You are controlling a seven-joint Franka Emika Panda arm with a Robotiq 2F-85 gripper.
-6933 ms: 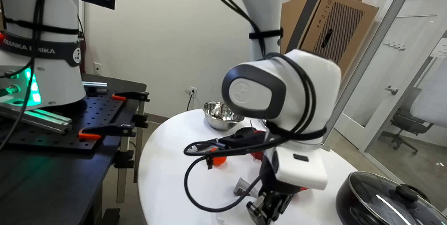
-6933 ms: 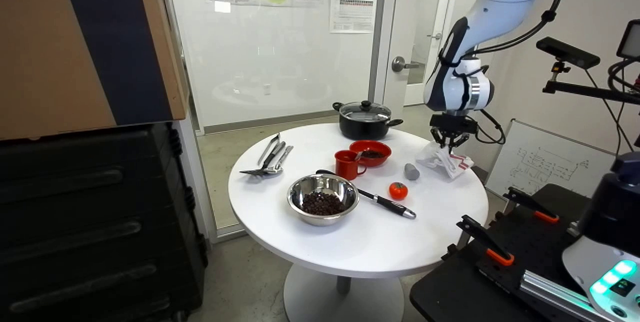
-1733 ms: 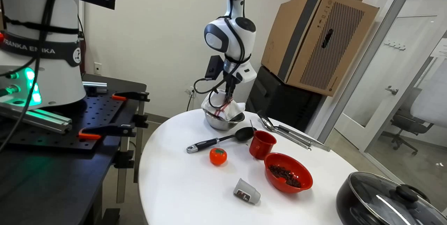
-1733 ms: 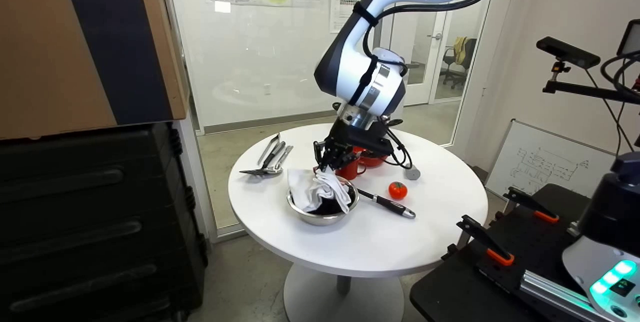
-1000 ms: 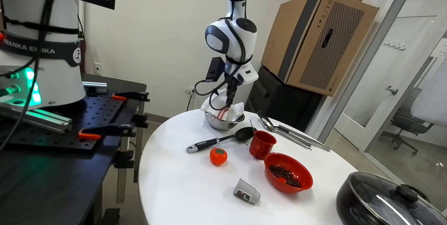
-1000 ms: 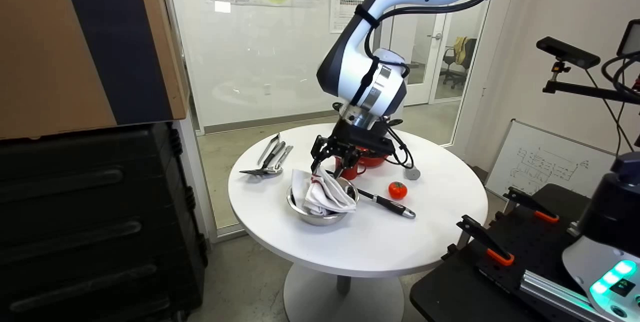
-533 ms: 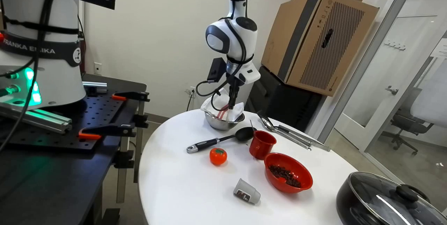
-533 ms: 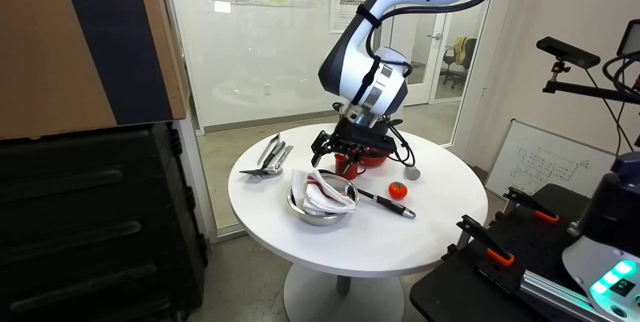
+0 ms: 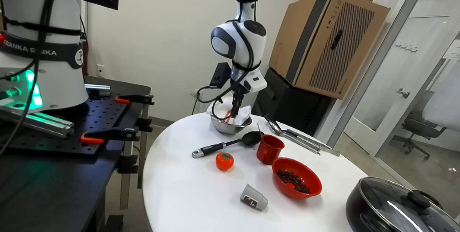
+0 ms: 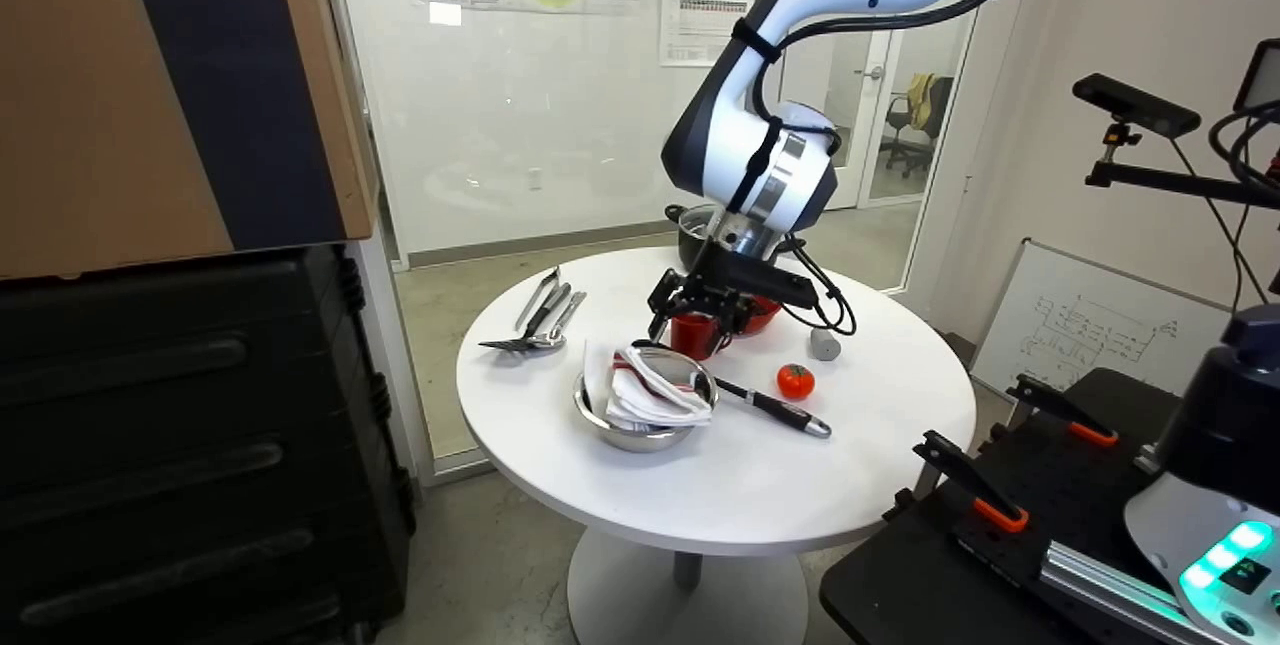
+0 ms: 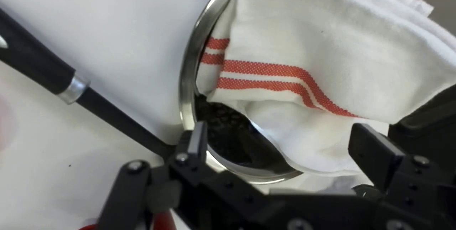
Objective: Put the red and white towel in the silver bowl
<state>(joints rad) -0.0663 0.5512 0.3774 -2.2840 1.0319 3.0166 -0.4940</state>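
Gripper point(image 10: 686, 337) hanging w/ jaws apart, red/white towel point(image 10: 658, 405) lying in silver bowl point(image 10: 640, 442).
In an exterior view, arm point(image 10: 735, 140) slanting in from upper R. In an exterior view, base point(image 9: 59, 77) at far L reading "FRANKA E·IKA", cable point(image 9: 46, 7) covering 1 letter. Wrist view: towel filling upper R, just past fingers point(image 11: 376, 155) standing wide along btm.

In the wrist view, the towel point(image 11: 306, 41), cropped at upper right, hides much of the silver bowl point(image 11: 187, 80).
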